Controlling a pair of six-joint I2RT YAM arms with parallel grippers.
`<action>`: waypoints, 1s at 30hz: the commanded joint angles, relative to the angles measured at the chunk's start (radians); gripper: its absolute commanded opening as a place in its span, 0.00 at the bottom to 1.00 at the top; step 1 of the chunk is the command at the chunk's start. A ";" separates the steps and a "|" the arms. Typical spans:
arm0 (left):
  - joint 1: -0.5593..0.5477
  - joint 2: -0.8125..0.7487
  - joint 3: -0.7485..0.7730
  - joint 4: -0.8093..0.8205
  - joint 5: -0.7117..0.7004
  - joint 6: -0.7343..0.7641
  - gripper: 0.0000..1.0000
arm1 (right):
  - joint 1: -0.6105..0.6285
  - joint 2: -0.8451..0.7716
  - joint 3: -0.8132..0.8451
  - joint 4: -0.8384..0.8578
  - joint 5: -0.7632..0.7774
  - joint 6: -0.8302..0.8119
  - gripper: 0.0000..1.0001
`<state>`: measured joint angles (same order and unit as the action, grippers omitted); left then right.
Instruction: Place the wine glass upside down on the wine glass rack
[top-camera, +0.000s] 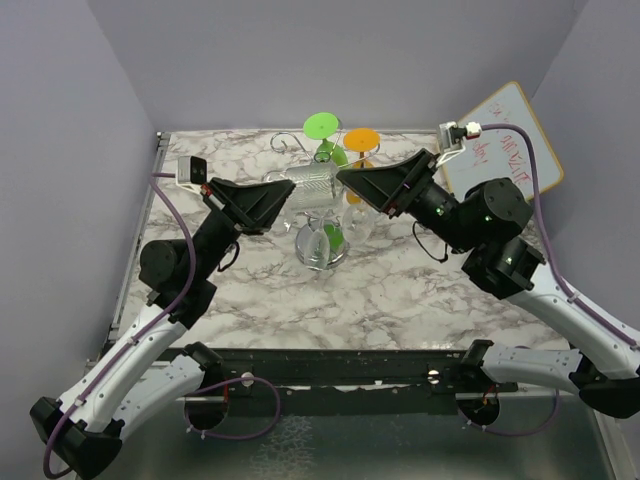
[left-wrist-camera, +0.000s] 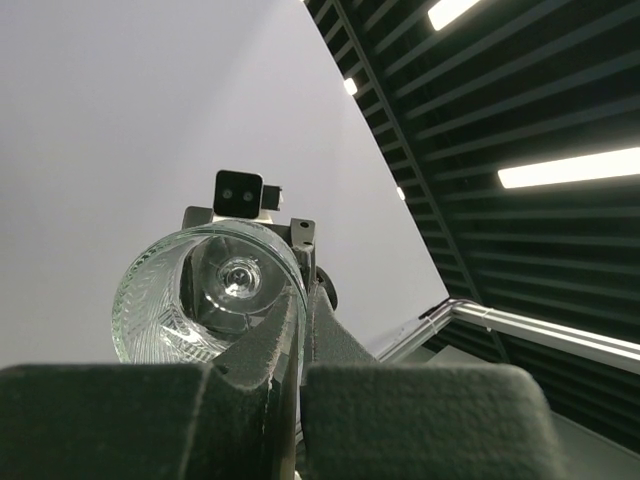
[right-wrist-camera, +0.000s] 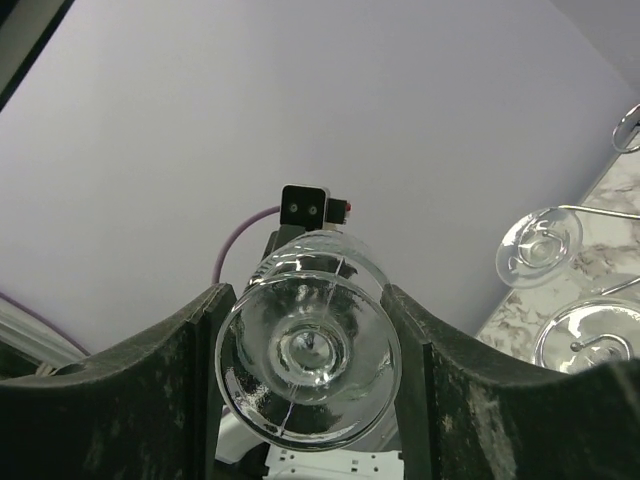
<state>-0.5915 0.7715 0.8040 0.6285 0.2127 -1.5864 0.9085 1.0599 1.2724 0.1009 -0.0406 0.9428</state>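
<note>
The clear wine glass lies on its side in the air between my two grippers, above the marble table. My left gripper is shut on the rim of its bowl; in the left wrist view the ribbed bowl sits pinched at my left gripper. My right gripper is closed on the round foot, which sits face-on inside my right gripper, its edges against both fingers. The chrome rack stands just behind, and its wire arms show at the right.
A green glass foot and an orange one top the rack. Two clear glass feet hang on its arms. A round clear shape with a green glint sits below the held glass. A whiteboard leans at the back right.
</note>
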 joint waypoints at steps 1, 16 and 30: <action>-0.002 -0.026 -0.019 0.050 -0.015 0.009 0.00 | 0.003 -0.023 0.030 -0.064 0.035 -0.041 0.37; -0.002 -0.169 -0.143 0.001 -0.013 0.121 0.49 | 0.004 0.074 0.297 -0.434 -0.115 -0.100 0.03; -0.002 -0.101 0.208 -0.796 0.164 0.771 0.93 | 0.003 0.095 0.257 -0.545 -0.241 -0.093 0.01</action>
<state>-0.5930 0.5930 0.8772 0.1730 0.2317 -1.1435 0.9089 1.1660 1.5311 -0.4732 -0.2218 0.8478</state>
